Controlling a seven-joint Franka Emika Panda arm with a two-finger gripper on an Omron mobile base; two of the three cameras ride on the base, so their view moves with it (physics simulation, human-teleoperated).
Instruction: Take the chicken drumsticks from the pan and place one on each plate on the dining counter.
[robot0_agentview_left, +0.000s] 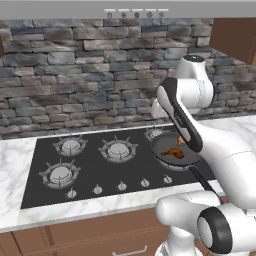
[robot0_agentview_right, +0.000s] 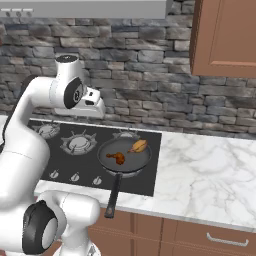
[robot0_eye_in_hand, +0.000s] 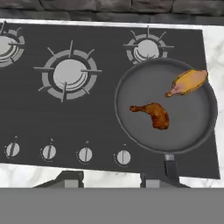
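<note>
The black cooktop (robot0_eye_in_hand: 87, 109) is carrying the pan (robot0_eye_in_hand: 192, 127) on its front right burner, with two chicken drumsticks (robot0_eye_in_hand: 154, 114) lying apart inside. The gripper (robot0_eye_in_hand: 111, 180) is hanging high above, empty, fingers partly spread. It should be centring over the darker drumstick and straddling its thick end before descending.

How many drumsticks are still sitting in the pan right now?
2. A darker brown drumstick lies near the middle of the pan; a lighter golden drumstick lies against the pan's far-right rim, apart from the first. The hand view shows the whole pan, so none seems hidden.
</note>
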